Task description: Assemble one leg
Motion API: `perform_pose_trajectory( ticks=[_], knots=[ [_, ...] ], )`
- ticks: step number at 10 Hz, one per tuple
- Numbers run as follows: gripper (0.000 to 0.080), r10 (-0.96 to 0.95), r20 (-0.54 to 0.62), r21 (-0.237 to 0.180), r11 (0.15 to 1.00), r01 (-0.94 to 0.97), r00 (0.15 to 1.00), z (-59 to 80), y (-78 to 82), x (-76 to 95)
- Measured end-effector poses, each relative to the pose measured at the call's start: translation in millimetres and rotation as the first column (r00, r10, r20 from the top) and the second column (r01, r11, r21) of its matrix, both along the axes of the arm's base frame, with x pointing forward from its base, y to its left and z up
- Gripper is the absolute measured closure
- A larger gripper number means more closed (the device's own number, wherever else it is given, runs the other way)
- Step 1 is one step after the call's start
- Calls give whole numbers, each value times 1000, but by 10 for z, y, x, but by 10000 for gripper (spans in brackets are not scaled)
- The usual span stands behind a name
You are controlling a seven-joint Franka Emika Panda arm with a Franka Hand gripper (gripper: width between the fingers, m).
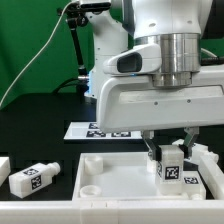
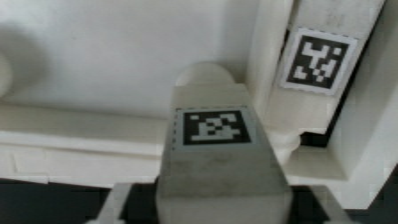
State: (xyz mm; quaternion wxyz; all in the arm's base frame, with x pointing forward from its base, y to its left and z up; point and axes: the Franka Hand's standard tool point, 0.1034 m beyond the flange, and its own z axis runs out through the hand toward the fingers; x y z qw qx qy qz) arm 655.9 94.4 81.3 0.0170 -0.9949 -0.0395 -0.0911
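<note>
My gripper (image 1: 170, 156) is shut on a leg (image 1: 170, 172), a small white block with a black-and-white tag, held upright over the right part of the large white tray-like piece (image 1: 115, 178). Whether the leg touches the tray I cannot tell. In the wrist view the held leg (image 2: 217, 130) runs out from between the fingers (image 2: 139, 203) of the gripper (image 2: 217, 205), with the tray's white surface (image 2: 89, 115) behind it. A second leg (image 1: 32, 179) lies on the black table at the exterior view's left.
The marker board (image 1: 100, 130) lies behind the tray. Another white part (image 1: 4, 166) shows at the left edge. Another tagged white piece (image 2: 317, 60) lies beyond the held leg; it also shows in the exterior view (image 1: 206, 160) at the right. A white ledge (image 1: 60, 212) runs along the front.
</note>
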Motion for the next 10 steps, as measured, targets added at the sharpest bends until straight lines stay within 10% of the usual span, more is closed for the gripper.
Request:
perform_pose_trajectory(
  ticks=[8,10],
  knots=[
    [464,-612,-67,123,778,616,788,32,28,-12],
    [178,-609,-63,133,780,611,791,151,60,14]
  ],
)
